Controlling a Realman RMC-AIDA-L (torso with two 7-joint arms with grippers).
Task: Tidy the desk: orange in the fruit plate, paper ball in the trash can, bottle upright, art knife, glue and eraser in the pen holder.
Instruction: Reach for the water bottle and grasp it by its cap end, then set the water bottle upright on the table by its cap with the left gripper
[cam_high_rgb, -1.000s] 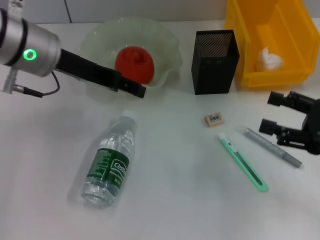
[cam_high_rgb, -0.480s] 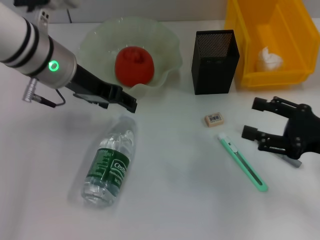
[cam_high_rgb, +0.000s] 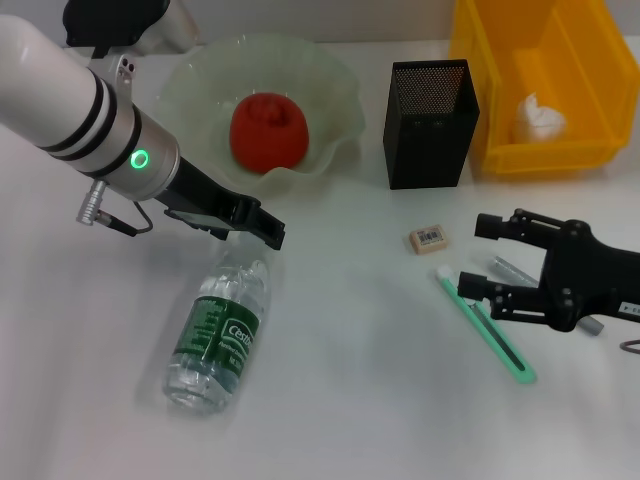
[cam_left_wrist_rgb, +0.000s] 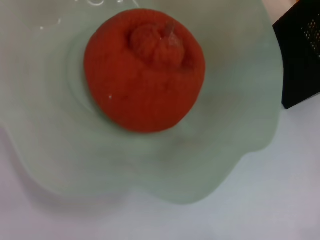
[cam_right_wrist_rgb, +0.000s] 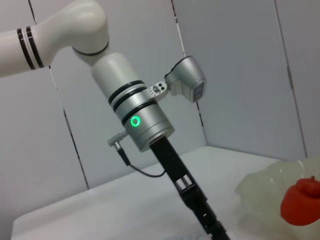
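The orange (cam_high_rgb: 268, 130) lies in the pale green fruit plate (cam_high_rgb: 195, 80); it also shows in the left wrist view (cam_left_wrist_rgb: 145, 70) and the right wrist view (cam_right_wrist_rgb: 300, 202). The bottle (cam_high_rgb: 220, 335) lies on its side on the table. My left gripper (cam_high_rgb: 262, 228) hangs just above its cap. The eraser (cam_high_rgb: 428, 239) and the green art knife (cam_high_rgb: 490, 328) lie right of centre. My right gripper (cam_high_rgb: 478, 257) is open and empty over the knife's far end and covers most of the grey glue stick (cam_high_rgb: 505, 268). The paper ball (cam_high_rgb: 537, 118) sits in the yellow trash can (cam_high_rgb: 500, 150).
The black mesh pen holder (cam_high_rgb: 430, 122) stands upright between the plate and the yellow trash can, behind the eraser. Its corner shows in the left wrist view (cam_left_wrist_rgb: 302, 55). The right wrist view shows my left arm (cam_right_wrist_rgb: 145, 125) over the table.
My left gripper has come down and now sits over the bottle's cap. My right gripper has moved left, over the glue stick to the knife's end.
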